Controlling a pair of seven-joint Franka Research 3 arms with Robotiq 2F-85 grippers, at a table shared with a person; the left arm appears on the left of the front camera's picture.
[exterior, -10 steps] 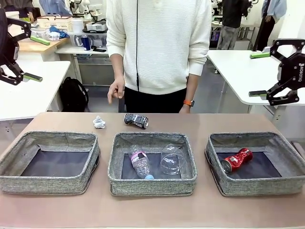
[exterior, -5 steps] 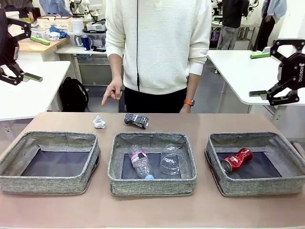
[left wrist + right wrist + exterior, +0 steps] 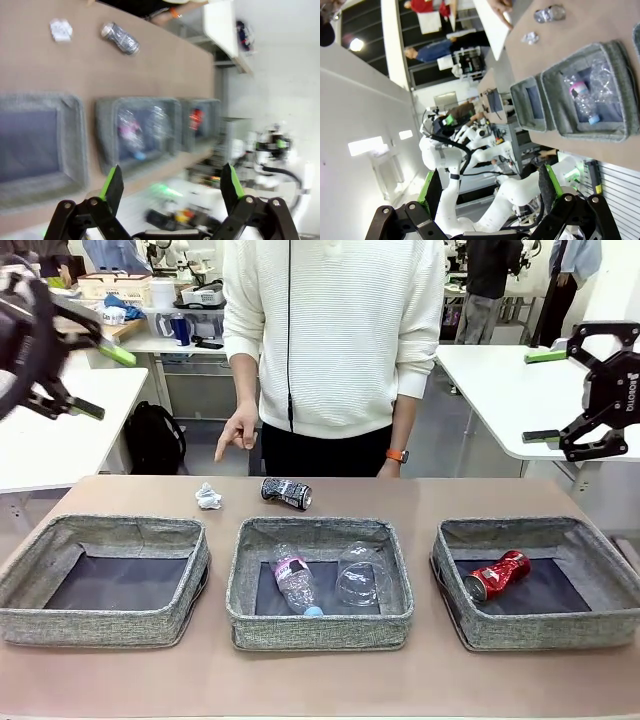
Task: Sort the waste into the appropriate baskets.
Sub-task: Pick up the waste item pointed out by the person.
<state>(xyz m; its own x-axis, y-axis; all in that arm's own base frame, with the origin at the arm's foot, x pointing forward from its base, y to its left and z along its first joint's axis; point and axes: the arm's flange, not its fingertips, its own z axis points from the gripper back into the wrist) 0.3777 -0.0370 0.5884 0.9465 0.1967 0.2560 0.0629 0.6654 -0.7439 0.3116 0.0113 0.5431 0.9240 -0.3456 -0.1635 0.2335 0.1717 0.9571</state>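
a: how far along is the sorting?
b: a bit past halfway, i'd judge. the clear bottle (image 3: 293,585) and the clear plastic cup (image 3: 362,575) lie side by side in the middle basket (image 3: 320,632), and the crushed red can (image 3: 497,574) lies in the right basket (image 3: 540,636).
a: what's left?
b: two pieces sit on the table (image 3: 320,680) beyond the baskets, near its far edge. one is the white paper wad (image 3: 208,497). near it, to the right, is the crushed black-and-white can (image 3: 286,493), lying on its side. the left basket (image 3: 100,626) holds nothing, so i'd guess the paper goes there and the can joins the red one.
a: are the arms on anything?
b: no. the left gripper (image 3: 105,383) hangs high at its side, fingers spread wide with nothing between them. the right gripper (image 3: 541,396) is raised on the other side, likewise spread and empty.
a: and the person?
b: standing at the far side, one hand (image 3: 238,435) hanging loose above the table edge and touching nothing.
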